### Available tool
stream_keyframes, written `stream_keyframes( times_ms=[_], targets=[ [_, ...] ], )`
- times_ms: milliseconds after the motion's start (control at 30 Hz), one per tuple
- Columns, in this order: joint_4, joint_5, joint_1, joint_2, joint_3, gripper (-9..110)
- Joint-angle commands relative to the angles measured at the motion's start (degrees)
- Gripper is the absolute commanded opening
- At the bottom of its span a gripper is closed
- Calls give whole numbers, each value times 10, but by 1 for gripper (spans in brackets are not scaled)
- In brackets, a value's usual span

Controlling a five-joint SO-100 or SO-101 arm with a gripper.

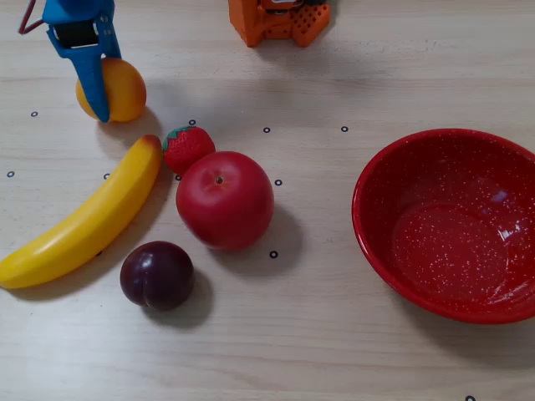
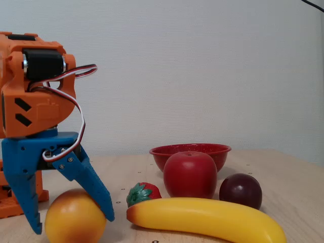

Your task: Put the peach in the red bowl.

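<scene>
The peach (image 1: 121, 88) is a small yellow-orange ball on the table at the far left of the overhead view. It also shows in the fixed view (image 2: 75, 218) at bottom left. My blue gripper (image 1: 88, 83) is lowered over it. In the fixed view the gripper (image 2: 72, 225) is spread wide, with one finger on each side of the peach, close against it. The peach rests on the table. The red bowl (image 1: 376, 180) with white speckles stands empty at the right of the overhead view and shows at the back of the fixed view (image 2: 164, 152).
A yellow banana (image 1: 84, 221), a small strawberry (image 1: 187, 147), a large red apple (image 1: 224, 200) and a dark purple plum (image 1: 157, 275) lie between the peach and the bowl. The orange arm base (image 1: 280, 18) is at the top edge.
</scene>
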Motion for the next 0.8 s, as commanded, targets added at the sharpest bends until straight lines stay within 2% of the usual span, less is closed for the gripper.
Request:
stream_keyframes(
  times_ms=[0,533,667,767],
  targets=[
    [-17,3,4,11,-15,44],
    [-52,20,14,4,12,43],
    [-55,29,16,6,16,35],
    [-56,32,19,8,18,25]
  ],
)
